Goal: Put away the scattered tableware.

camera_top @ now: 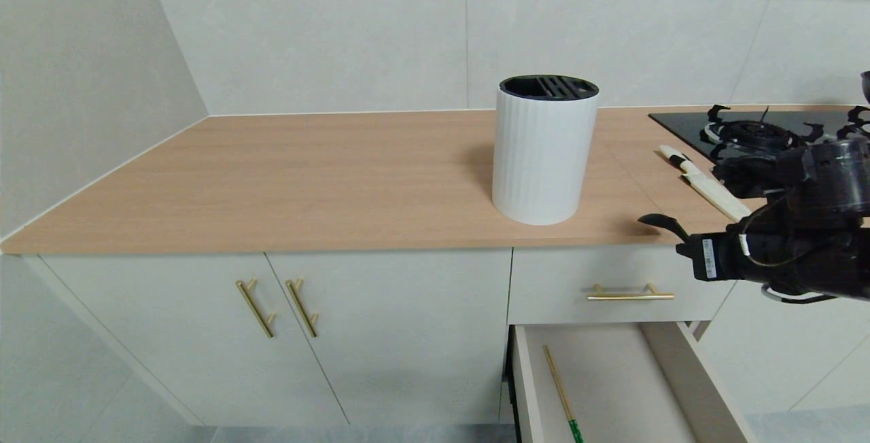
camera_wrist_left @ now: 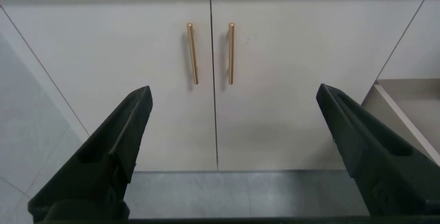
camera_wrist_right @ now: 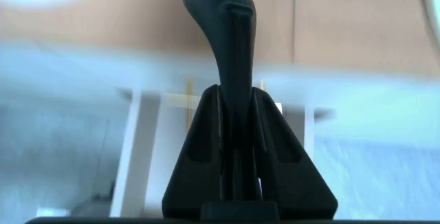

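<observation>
Head view: cream-white knife [camera_top: 703, 181] flat on the counter [camera_top: 340, 178] beside the hob [camera_top: 747, 136] | right gripper [camera_top: 686, 247] pinches a curved black handle [camera_top: 658, 222] over the counter edge | left gripper [camera_wrist_left: 234, 97] spread wide before cabinet doors [camera_wrist_left: 289, 114]

Wood-look counter [camera_top: 306, 178] runs into a corner, with pale large-tile walls [camera_top: 326, 28] behind and to the left. White cabinet doors [camera_top: 380, 334] below, slim gold handles [camera_top: 255, 308]. Lower drawer [camera_top: 686, 375] stands open at right. Black gas hob [camera_top: 747, 132] set in the counter. Floor [camera_wrist_left: 234, 193] grey, probably tile.
</observation>
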